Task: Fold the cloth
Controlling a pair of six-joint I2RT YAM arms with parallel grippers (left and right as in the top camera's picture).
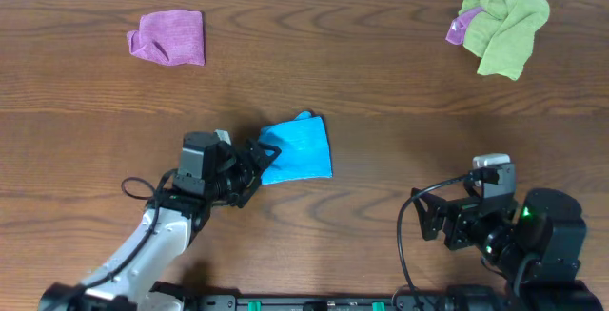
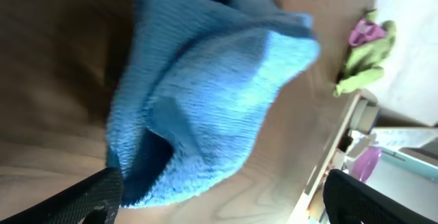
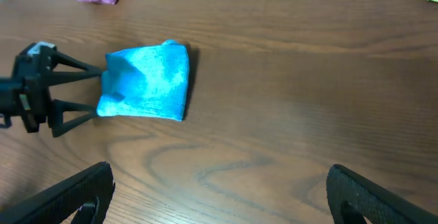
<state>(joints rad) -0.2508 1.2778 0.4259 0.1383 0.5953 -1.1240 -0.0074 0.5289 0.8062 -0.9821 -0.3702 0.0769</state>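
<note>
A blue cloth [image 1: 300,147] lies folded on the wooden table near the middle. It also shows in the left wrist view [image 2: 205,94] and in the right wrist view [image 3: 147,80]. My left gripper [image 1: 259,156] is open at the cloth's left edge, its fingers [image 2: 226,203] spread wide on either side of the cloth's near end and not closed on it. From the right wrist view, the left gripper [image 3: 82,94] sits against the cloth's left side. My right gripper [image 1: 430,218] is open and empty over bare table at the front right, its fingers [image 3: 219,196] wide apart.
A purple cloth [image 1: 168,37] lies crumpled at the back left. A green cloth [image 1: 504,26] with a small purple one [image 1: 461,29] beside it lies at the back right. The table's front edge runs below both arms.
</note>
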